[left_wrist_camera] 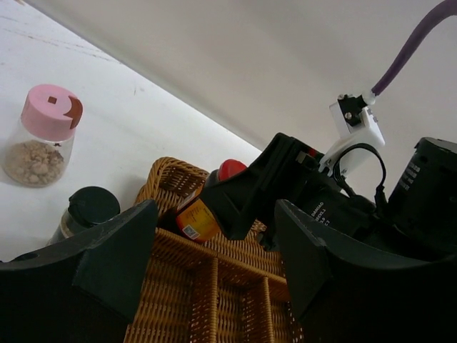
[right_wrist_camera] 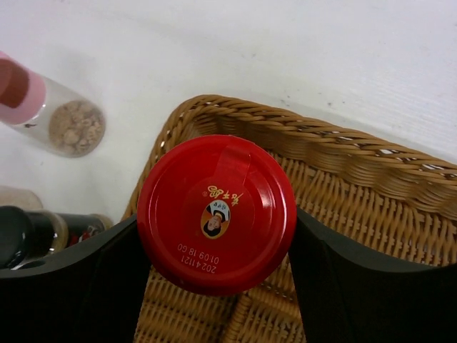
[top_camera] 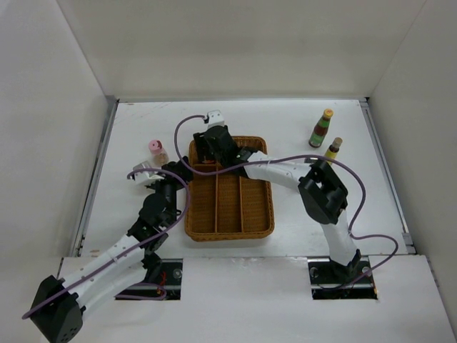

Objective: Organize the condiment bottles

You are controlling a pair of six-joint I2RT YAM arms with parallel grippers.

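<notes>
My right gripper [right_wrist_camera: 218,243] is opening around the red-lidded dark jar [right_wrist_camera: 216,213] at the far-left corner of the brown wicker tray [right_wrist_camera: 371,164]. In the top view the right gripper [top_camera: 213,147] hides the jar. The left wrist view shows the jar [left_wrist_camera: 203,214] tilted just inside the tray's rim. My left gripper [left_wrist_camera: 214,264] is open and empty, close to the tray's left side [top_camera: 173,175]. A pink-lidded jar [top_camera: 157,150] stands left of the tray. A dark-lidded jar [left_wrist_camera: 87,211] stands beside the left finger. A tall yellow-capped bottle [top_camera: 321,128] and a small dark bottle [top_camera: 333,148] stand at the far right.
The tray [top_camera: 265,214] has long divided compartments and lies mid-table. White walls close the table in on the left, back and right. The right arm's purple cable [top_camera: 357,193] loops over the table right of the tray.
</notes>
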